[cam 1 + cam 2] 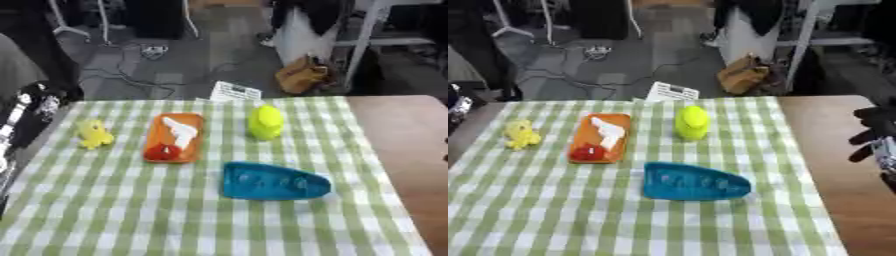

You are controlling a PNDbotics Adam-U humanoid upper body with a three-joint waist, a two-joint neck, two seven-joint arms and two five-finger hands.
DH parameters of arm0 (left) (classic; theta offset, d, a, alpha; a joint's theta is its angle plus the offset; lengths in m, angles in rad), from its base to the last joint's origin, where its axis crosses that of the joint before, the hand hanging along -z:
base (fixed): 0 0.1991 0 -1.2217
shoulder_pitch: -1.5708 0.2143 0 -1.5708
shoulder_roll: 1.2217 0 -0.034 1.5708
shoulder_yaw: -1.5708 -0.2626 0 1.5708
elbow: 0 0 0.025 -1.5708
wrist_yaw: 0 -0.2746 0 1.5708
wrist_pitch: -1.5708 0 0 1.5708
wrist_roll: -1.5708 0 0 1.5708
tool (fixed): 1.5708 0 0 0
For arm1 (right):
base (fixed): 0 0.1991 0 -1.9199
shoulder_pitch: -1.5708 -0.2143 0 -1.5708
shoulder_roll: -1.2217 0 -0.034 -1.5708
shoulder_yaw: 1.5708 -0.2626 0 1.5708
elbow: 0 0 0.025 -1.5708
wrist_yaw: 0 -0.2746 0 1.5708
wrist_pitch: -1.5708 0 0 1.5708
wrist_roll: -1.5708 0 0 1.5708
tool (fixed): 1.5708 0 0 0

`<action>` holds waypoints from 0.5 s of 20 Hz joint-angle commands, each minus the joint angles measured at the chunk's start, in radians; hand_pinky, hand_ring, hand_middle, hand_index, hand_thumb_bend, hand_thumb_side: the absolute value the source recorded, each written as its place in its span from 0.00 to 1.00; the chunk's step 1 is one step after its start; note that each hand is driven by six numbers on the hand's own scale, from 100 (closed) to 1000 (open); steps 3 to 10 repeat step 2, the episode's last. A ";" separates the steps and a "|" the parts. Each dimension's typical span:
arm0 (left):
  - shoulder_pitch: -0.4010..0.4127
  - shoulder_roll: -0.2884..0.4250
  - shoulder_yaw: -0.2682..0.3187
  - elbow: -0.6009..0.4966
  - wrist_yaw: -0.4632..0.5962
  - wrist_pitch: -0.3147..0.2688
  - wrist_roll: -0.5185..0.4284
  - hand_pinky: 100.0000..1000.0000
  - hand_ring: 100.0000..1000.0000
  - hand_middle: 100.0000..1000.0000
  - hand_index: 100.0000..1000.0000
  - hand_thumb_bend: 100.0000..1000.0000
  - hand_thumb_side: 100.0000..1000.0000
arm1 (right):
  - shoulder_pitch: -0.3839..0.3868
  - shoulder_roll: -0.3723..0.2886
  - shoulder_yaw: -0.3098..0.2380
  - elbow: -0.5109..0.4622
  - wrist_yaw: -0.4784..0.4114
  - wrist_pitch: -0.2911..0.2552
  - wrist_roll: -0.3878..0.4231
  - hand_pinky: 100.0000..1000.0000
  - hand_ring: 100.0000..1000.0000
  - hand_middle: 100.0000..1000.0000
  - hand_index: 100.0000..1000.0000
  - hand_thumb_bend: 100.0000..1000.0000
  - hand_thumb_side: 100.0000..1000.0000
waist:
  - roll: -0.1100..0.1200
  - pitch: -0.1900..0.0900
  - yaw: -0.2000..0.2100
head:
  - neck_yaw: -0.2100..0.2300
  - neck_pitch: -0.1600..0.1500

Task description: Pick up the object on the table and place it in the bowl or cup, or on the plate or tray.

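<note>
While the orange rectangular tray (174,138) already carries a white piece and a red piece, I judge the task only partly done, because loose things lie on the green-and-white checked tablecloth (131,210) around it. Left of the tray, apart from it, sits the small yellow duck-like toy (94,134); right of the tray, also apart, stands the lime-yellow rounded plastic object (265,121). Just below and right of the tray lies the blue teardrop-shaped moulded dish (273,182), which looks empty to me and could take an object too.

My right hand (874,133) shows only in the right eye view, far to the right of the tray over the bare brown table (833,130), fingers curled and holding nothing. My left hand I can find at the far left edge of both views.

Nothing stands between the tray and either yellow object, so the paths look clear. A white printed card (235,92) lies beyond the tray at the far edge, out of the way.
</note>
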 commanded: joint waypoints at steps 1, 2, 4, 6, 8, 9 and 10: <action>-0.011 0.025 0.009 -0.023 0.001 -0.001 -0.005 0.68 0.61 0.71 0.83 0.00 0.86 | -0.011 -0.029 -0.010 -0.024 0.005 -0.001 -0.003 0.43 0.55 0.71 0.66 0.00 0.67 | -0.008 -0.013 0.001 | 0.000 -0.005; -0.011 0.025 0.009 -0.024 0.001 -0.001 -0.005 0.68 0.61 0.71 0.83 0.00 0.86 | -0.011 -0.029 -0.010 -0.024 0.005 -0.001 -0.003 0.43 0.55 0.71 0.66 0.00 0.67 | -0.008 -0.013 0.001 | -0.001 -0.004; -0.011 0.025 0.009 -0.024 0.001 -0.001 -0.005 0.68 0.61 0.71 0.83 0.00 0.86 | -0.011 -0.029 -0.010 -0.024 0.005 -0.001 -0.003 0.43 0.55 0.71 0.66 0.00 0.67 | -0.008 -0.013 0.001 | -0.001 -0.004; -0.011 0.025 0.009 -0.024 0.001 -0.001 -0.005 0.68 0.61 0.71 0.83 0.00 0.86 | -0.011 -0.029 -0.010 -0.024 0.005 -0.001 -0.003 0.43 0.55 0.71 0.66 0.00 0.67 | -0.008 -0.013 0.001 | -0.001 -0.004; -0.011 0.025 0.009 -0.024 0.001 -0.001 -0.005 0.68 0.61 0.71 0.83 0.00 0.86 | -0.011 -0.029 -0.010 -0.024 0.005 -0.001 -0.003 0.43 0.55 0.71 0.66 0.00 0.67 | -0.008 -0.013 0.001 | -0.001 -0.004; -0.011 0.025 0.009 -0.024 0.001 -0.001 -0.005 0.68 0.61 0.71 0.83 0.00 0.86 | -0.011 -0.029 -0.010 -0.024 0.005 -0.001 -0.003 0.43 0.55 0.71 0.66 0.00 0.67 | -0.008 -0.013 0.001 | -0.001 -0.004; -0.011 0.025 0.009 -0.024 0.001 -0.001 -0.005 0.68 0.61 0.71 0.83 0.00 0.86 | -0.011 -0.029 -0.010 -0.024 0.005 -0.001 -0.003 0.43 0.55 0.71 0.66 0.00 0.67 | -0.008 -0.013 0.001 | -0.001 -0.004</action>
